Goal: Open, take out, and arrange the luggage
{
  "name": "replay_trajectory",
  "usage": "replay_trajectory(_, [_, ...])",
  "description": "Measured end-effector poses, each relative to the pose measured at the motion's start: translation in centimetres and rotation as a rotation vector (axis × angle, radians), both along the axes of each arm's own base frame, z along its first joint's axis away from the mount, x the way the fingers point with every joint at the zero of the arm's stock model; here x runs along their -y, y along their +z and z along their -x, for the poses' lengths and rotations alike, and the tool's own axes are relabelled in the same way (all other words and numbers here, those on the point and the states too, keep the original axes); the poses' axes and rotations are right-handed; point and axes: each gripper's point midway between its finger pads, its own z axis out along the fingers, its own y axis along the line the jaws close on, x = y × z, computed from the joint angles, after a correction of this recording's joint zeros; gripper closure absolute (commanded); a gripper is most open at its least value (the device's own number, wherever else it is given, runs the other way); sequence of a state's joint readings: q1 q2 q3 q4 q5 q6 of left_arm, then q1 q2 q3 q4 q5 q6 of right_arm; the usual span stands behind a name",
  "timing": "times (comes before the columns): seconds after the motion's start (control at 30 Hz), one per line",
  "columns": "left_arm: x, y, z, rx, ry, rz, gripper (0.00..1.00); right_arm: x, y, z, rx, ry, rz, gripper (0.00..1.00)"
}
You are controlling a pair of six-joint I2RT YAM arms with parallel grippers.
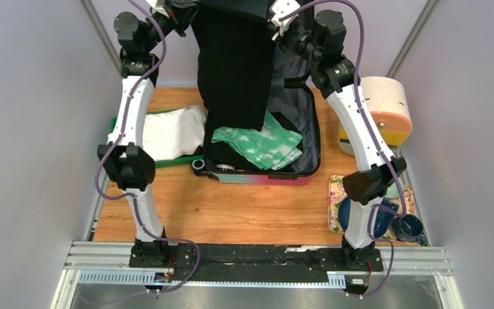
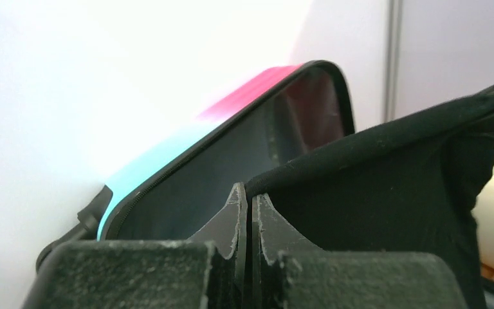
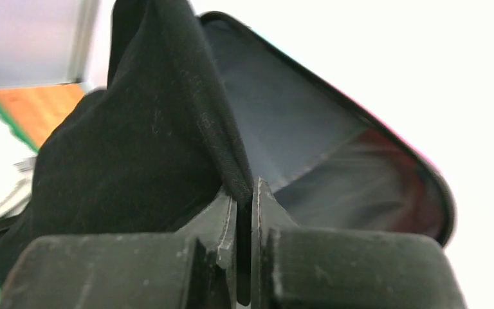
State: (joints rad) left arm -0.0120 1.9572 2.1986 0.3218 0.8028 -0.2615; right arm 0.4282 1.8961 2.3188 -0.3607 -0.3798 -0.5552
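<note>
We see plain pale lilac-grey wall panels [image 1: 32, 96] closing the space in on the left, the right and the far side. Slanting silver metal posts [image 1: 100, 29] stand where the side panels meet the far one. The table has a warm orange-brown wooden top [image 1: 231, 212], with a ribbed aluminium rail [image 1: 424, 261] along its near edge and a dull grey surface [image 1: 264, 297] below that. The light is even overhead. In both wrist views, the wall glares to white.

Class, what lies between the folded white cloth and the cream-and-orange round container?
The open pink-to-teal hard-shell suitcase, green patterned cloth inside, shown in the top external view.
</note>
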Motion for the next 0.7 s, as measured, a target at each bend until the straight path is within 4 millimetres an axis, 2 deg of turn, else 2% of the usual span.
replay_trajectory(0.1, [1.4, -1.6, -3.2, 0.008, 0.049, 0.018, 1.00, 1.9, 0.7, -3.2, 0.052, -0.075, -0.019, 1.00])
replay_trajectory(0.2, [2.4, -3.1, -4.7, -0.005, 0.091, 0.028, 1.00, 3.2, 0.3, -5.3, 0.072, -0.129, -0.023, 1.00])
replay_trajectory(0.3, [3.0, -2.6, -4.9, 0.030, 0.130, 0.041, 1.00, 4.1, 0.4, -6.2, 0.089, -0.158, -0.029, 1.00])
replay_trajectory(0.4, [3.1, -1.3, -4.3, 0.074, 0.138, 0.052, 1.00, 4.3, 1.0, -5.6, 0.115, -0.149, -0.038, 1.00])
replay_trajectory(0.43, [3.2, -1.2, -3.9, 0.079, 0.132, 0.050, 1.00, 4.1, -0.2, -5.6, 0.093, -0.140, -0.026, 1.00])
replay_trajectory(0.47, [3.2, -1.4, -3.2, 0.072, 0.121, 0.045, 1.00, 4.3, 0.4, -4.4, 0.099, -0.130, -0.027, 1.00])
replay_trajectory(0.57, [3.9, -4.0, 0.7, 0.006, 0.047, 0.000, 1.00, 4.9, -2.0, -0.7, 0.037, -0.089, 0.014, 1.00])
replay_trajectory(0.6, [4.1, -5.1, 2.4, -0.017, 0.021, -0.017, 1.00, 5.2, -2.8, 0.8, 0.020, -0.072, 0.028, 1.00])
replay_trajectory(0.7, [4.7, -9.8, 9.4, -0.096, -0.077, -0.095, 1.00, 5.9, -6.0, 6.2, -0.046, 0.000, 0.085, 1.00])
